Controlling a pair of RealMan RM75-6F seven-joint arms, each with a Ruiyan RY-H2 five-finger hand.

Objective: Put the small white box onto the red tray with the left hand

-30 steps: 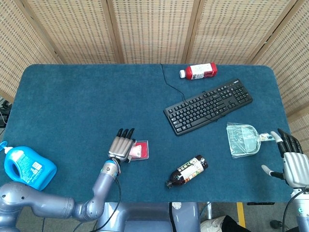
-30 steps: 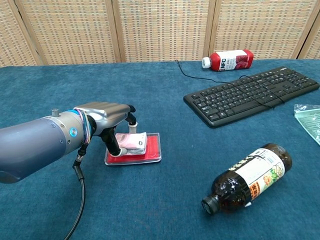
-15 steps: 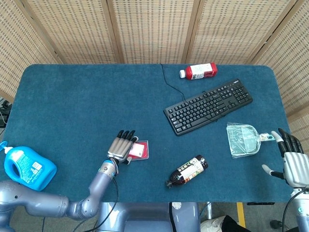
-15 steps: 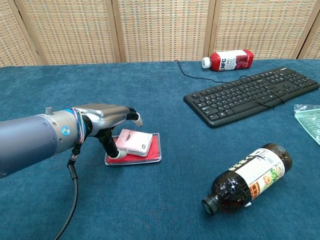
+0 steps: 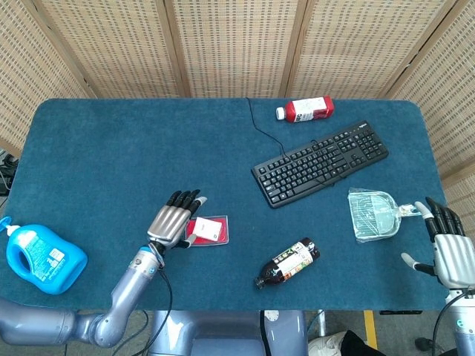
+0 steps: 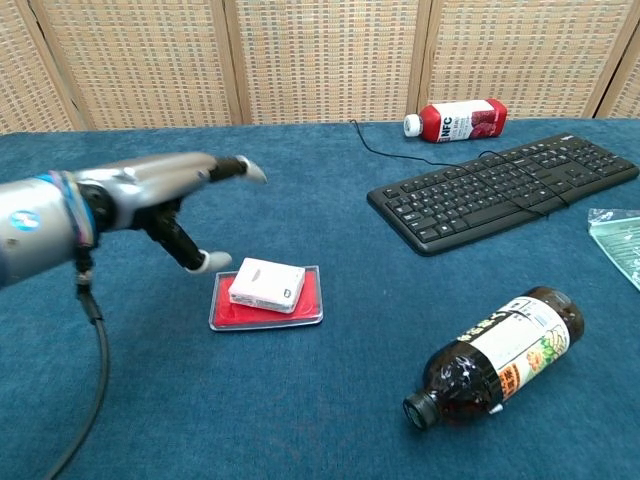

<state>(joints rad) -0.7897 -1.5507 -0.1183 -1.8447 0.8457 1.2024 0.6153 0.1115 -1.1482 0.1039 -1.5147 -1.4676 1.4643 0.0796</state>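
Observation:
The small white box [image 6: 267,285] lies flat on the red tray [image 6: 311,302], which sits on the blue table left of centre. From the head view the box [image 5: 210,229] covers less than half of the tray [image 5: 196,231]. My left hand [image 5: 171,222] hovers just left of the tray with its fingers spread and nothing in it. In the chest view the left hand [image 6: 170,196] is raised above and to the left of the box, apart from it. My right hand [image 5: 450,251] stays open at the table's right edge.
A dark bottle [image 6: 496,353] lies on its side right of the tray. A black keyboard [image 5: 320,162] and a red juice bottle [image 5: 306,109] lie further back. A clear dustpan [image 5: 373,213] sits at the right, a blue detergent jug [image 5: 41,256] at the far left.
My left hand has let go of the white box, opened its fingers and drawn back to the left and upward. The box now rests flat on the tray. The right hand has not moved.

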